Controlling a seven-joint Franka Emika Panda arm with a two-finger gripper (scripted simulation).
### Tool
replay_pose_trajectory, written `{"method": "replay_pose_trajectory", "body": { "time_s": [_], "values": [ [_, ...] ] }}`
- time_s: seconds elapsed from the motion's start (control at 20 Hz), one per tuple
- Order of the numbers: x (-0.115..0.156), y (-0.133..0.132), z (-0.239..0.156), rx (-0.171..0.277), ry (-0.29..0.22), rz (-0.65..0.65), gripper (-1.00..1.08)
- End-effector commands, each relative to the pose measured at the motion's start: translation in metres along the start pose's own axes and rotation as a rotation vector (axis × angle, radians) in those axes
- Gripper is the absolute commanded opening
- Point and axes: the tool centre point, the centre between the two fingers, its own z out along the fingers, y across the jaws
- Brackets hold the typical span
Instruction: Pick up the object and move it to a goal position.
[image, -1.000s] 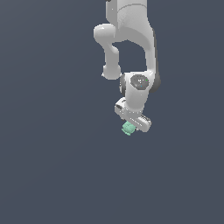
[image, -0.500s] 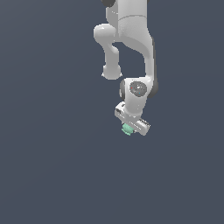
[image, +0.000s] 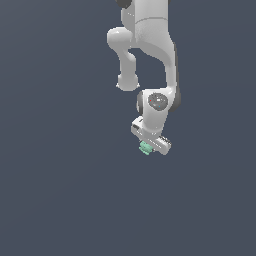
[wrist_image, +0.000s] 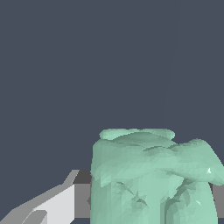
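gripping the mint-green object (image: 145, 148), the gripper (image: 148, 147) hangs under the white arm (image: 150, 45) with its fingers pointing down and a little toward the exterior view's left. the lumpy block sits right at the fingertips, peeking out below the pale hand body, and it looks much smaller than the hand that holds it. in the wrist view the object (wrist_image: 151, 177) fills the near part of the picture, pressed up against one finger (wrist_image: 52, 205) whose dark pad touches its side; the other finger is only a sliver at the far edge of the block, so the jaws appear clamped on it from both sides. nothing under the block can be made out, only flat dark grey, but it seems to be still where it rested before the grasp, though the frames give no shadow to confirm that. as a judgement, the pick-up half of the task is only partly done: the grasp is made but the block is not yet lifted. what is left is the lift and the carry to the goal position, and no goal marker shows in either view, so how much of that travel remains cannot be told.
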Motion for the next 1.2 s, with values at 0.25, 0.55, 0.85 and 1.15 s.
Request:
{"method": "replay_pose_trajectory", "body": {
  "time_s": [0.25,0.55,0.85,1.15],
  "values": [
    [0.002,-0.007,-0.003,0.0,0.0,0.0,-1.0],
    [0.006,-0.028,-0.013,-0.001,0.0,0.0,-1.0],
    [0.013,-0.06,-0.028,-0.001,0.0,0.0,-1.0],
    [0.021,-0.096,-0.044,-0.002,0.0,0.0,-1.0]
  ]
}}
